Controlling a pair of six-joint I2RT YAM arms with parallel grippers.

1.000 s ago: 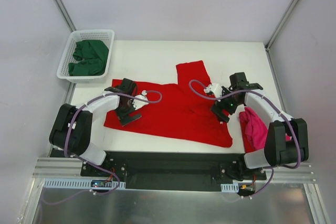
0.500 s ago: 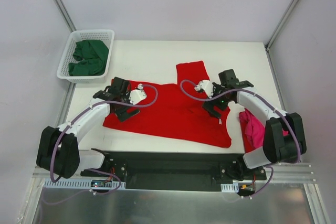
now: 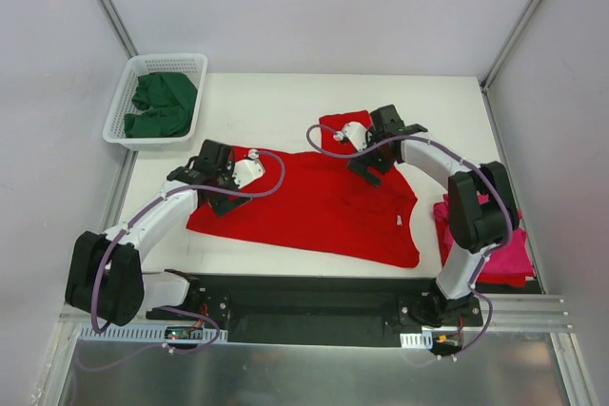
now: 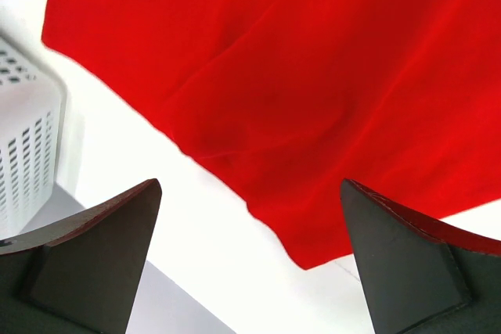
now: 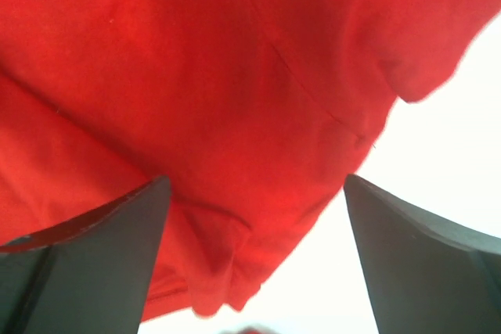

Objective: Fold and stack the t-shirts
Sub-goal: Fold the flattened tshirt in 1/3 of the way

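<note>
A bright red t-shirt [image 3: 314, 202] lies spread flat across the middle of the table, one sleeve pointing to the far side. My left gripper [image 3: 217, 192] hovers open over its left edge. In the left wrist view the gripper [image 4: 249, 217] has the red cloth's [image 4: 313, 76] corner and bare table between its fingers. My right gripper [image 3: 369, 161] is open above the far sleeve, and the right wrist view shows the gripper [image 5: 254, 193] over the wrinkled red hem [image 5: 196, 76]. A magenta-pink t-shirt [image 3: 509, 259] lies at the right front. Dark green t-shirts [image 3: 162, 104] fill the basket.
A white lattice basket [image 3: 122, 102] stands at the far left corner off the table's edge; its wall [image 4: 23, 138] shows in the left wrist view. Grey enclosure walls ring the table. The arms' base rail runs along the near edge.
Both arms have reached toward the far side. The right gripper went from the shirt's right edge up and left to the far sleeve. The left gripper shifted slightly farther. Both stayed open.
</note>
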